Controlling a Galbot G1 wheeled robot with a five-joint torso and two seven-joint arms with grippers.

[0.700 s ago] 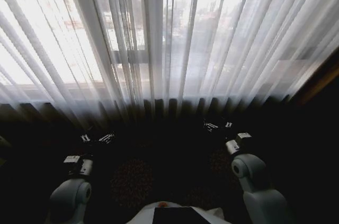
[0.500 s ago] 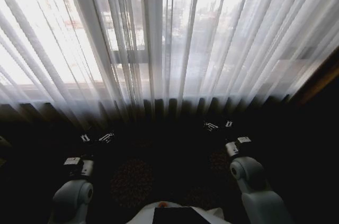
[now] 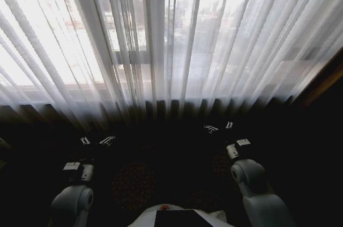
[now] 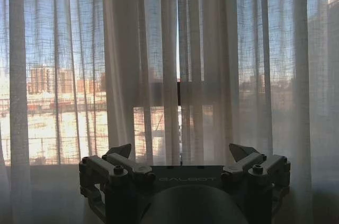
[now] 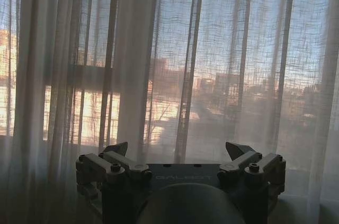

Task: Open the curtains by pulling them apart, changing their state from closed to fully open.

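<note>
Two tall panels of sheer white pleated fabric, the curtains, hang closed across the whole window ahead of the robot, their inner edges meeting at a thin slit of daylight near the middle, so nothing of the opening has been done. Both arms are held low and forward, likely so that each can reach a panel on its own side of that seam. On the left, the left gripper points at the fabric from below the curtains' dark lower hem, short of it and touching nothing; the left wrist view shows its jaws spread wide with only air between them, aimed almost straight at the slit. On the right, the right gripper sits a little nearer the hem, its arm bent at the pale elbow joint; its jaws also stand apart and empty, facing pleats to the right of the seam, where no gap shows.
</note>
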